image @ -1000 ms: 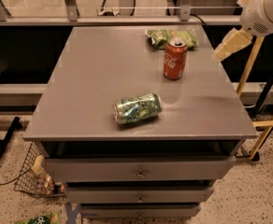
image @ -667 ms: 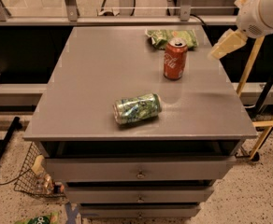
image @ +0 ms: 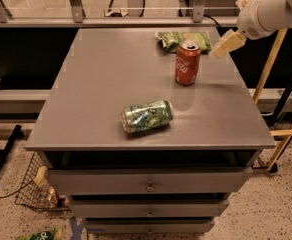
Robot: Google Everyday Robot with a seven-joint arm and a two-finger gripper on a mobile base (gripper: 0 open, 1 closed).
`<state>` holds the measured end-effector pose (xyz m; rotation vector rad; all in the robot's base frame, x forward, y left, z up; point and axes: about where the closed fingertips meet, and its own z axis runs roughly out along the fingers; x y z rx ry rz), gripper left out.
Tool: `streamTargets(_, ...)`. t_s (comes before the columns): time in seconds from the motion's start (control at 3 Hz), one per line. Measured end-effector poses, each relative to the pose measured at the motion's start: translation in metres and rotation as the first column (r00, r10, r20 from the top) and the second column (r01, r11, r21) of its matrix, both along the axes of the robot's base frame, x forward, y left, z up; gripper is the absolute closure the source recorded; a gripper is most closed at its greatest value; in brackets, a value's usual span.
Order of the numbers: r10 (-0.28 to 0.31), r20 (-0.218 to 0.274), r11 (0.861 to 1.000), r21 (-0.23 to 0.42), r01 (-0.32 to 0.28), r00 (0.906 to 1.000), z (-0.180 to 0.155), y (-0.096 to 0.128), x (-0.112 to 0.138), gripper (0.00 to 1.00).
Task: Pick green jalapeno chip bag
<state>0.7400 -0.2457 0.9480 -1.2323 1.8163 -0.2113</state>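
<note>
The green jalapeno chip bag [image: 182, 39] lies crumpled at the far right of the grey tabletop [image: 101, 84], just behind the upright red Coca-Cola can [image: 187, 62]. The gripper [image: 226, 44], on a white arm entering from the upper right, hovers above the table's right side, a little to the right of the bag and the red can, touching neither. A dented green-and-silver soda can [image: 146, 116] lies on its side near the front of the table.
The table is a drawer cabinet with several drawers [image: 148, 186] below. A wire basket [image: 36, 189] sits on the floor at the lower left. Yellow wooden legs [image: 268, 66] stand to the right. A railing runs behind the table.
The gripper has moved left and slightly inward, closer to the chip bag and the red can. The cans and the bag have not moved.
</note>
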Motion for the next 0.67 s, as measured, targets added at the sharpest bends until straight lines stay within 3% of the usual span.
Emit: streamTargets(0.67, 0.036, -0.010, 0.993, 0.114, -0.034, 0.9993, -0.018, 0.014, 0.051, 0.00)
